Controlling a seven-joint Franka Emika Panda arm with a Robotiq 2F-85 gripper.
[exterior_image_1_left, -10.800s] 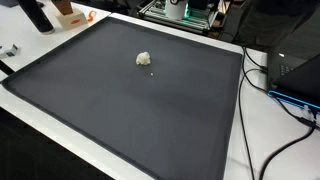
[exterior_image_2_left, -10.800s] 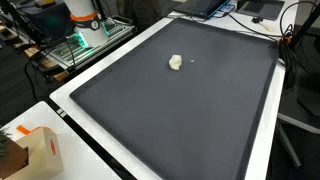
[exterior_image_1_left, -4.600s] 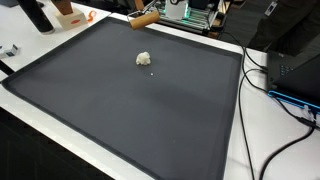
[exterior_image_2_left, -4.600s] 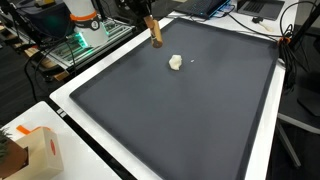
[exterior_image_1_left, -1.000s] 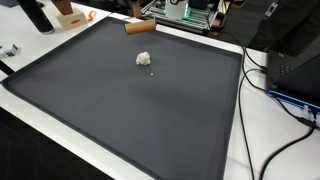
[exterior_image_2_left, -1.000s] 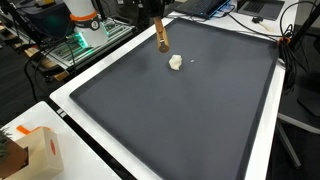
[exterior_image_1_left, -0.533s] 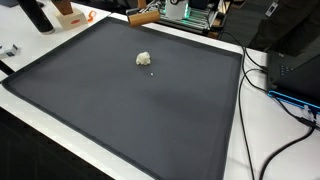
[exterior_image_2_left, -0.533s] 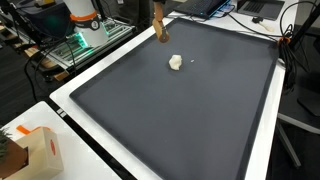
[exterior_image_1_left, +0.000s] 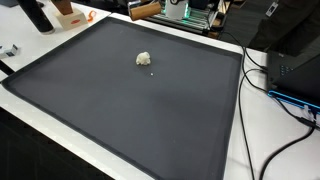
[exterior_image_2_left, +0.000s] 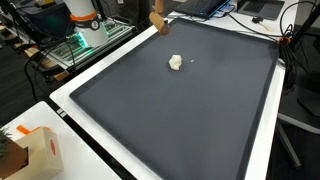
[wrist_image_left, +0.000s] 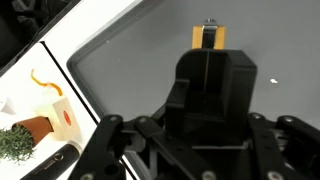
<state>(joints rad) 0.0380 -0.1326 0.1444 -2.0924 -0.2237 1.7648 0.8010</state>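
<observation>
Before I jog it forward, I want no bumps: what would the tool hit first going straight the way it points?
Probably the dark mat. The tool, shut on a wooden cylinder, points down at bare mat; the white lump lies off that line, though depth is unclear.

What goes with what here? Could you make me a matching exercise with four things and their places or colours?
Things:
1 wooden cylinder
2 white lump
3 cardboard box
4 mat

Places or colours:
A dark grey
B lying on the mat
C held in the gripper
D standing beside the mat, not on it

Pairs: 1-C, 2-B, 3-D, 4-A
</observation>
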